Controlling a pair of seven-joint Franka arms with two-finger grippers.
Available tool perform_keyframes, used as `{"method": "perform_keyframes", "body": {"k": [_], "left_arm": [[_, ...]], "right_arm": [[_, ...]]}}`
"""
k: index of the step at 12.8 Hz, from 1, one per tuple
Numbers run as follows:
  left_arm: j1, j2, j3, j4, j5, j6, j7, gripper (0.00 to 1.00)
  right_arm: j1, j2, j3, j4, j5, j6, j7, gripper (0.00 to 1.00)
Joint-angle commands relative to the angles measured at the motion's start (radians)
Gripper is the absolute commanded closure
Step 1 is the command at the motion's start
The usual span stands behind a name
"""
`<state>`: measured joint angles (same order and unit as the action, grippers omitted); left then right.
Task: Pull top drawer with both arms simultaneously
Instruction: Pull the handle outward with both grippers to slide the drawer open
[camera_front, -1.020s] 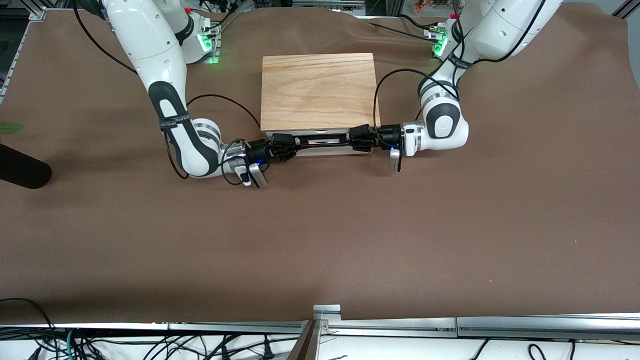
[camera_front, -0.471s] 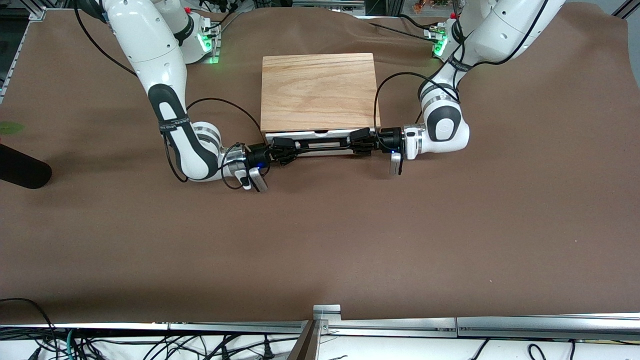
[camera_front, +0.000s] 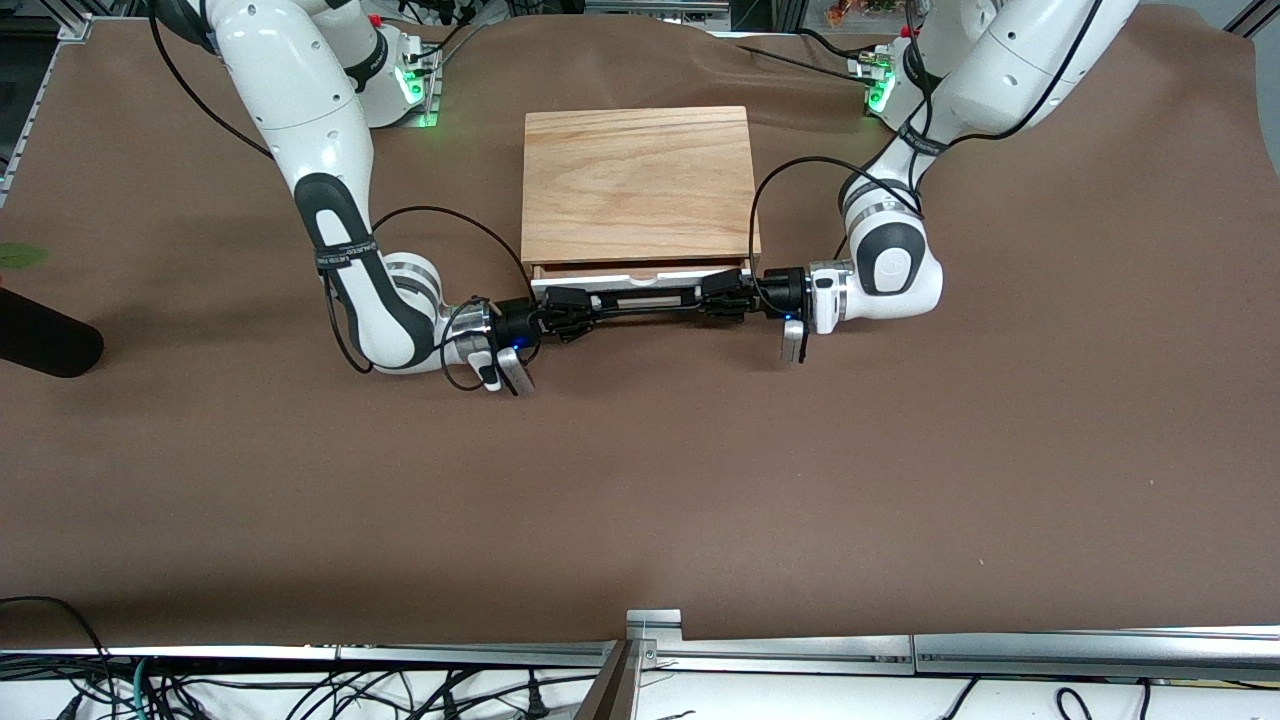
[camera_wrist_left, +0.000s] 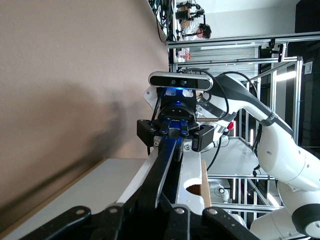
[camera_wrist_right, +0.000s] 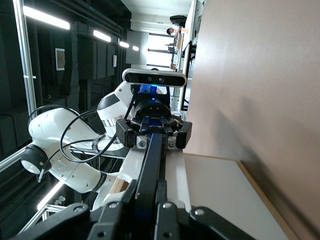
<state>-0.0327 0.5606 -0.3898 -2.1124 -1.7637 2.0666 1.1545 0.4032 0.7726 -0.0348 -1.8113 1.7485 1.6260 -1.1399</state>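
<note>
The box (camera_front: 637, 183) is sitting on the bench (camera_front: 640, 480) near the edge where the arms' bases stand, about midway between the two bases. Its drawer (camera_front: 640, 275) is showing as a thin strip of wood floor between the box's top and the white front panel, so it is standing only slightly open.

The left claw (camera_front: 722, 293) is clamping the black handle (camera_front: 645, 297) at the end toward the left arm's end of the bench, fingers closed tight on the bar. The right claw (camera_front: 568, 304) is gripping the other end of the same handle, likewise closed on it. Each wrist view is looking straight along the bar at the other claw, which confirms both are holding one handle from its two ends.

Judging by this, the grasp is done and the pull is just getting under way; most of the drawer's travel toward the front camera is likely still remaining.
</note>
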Motion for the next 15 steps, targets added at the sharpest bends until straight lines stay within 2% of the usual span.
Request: {"method": "perform_keyframes", "body": {"k": [1,8,15], "left_arm": [[0.025,-0.001,0.038,0.029,0.038,-0.037,-0.065,1.0],[0.01,0.047,0.086,0.12,0.109,-0.04,-0.145,1.0],[0.007,0.14,0.118,0.27,0.177,-0.057,-0.24,1.0]], "right_arm": [[-0.058,0.045,-0.013,0.082,0.02,0.021,0.034,0.9],[-0.079,0.094,-0.027,0.173,0.017,0.029,0.075,0.9],[-0.081,0.145,-0.045,0.266,0.017,0.04,0.14,0.9]]}}
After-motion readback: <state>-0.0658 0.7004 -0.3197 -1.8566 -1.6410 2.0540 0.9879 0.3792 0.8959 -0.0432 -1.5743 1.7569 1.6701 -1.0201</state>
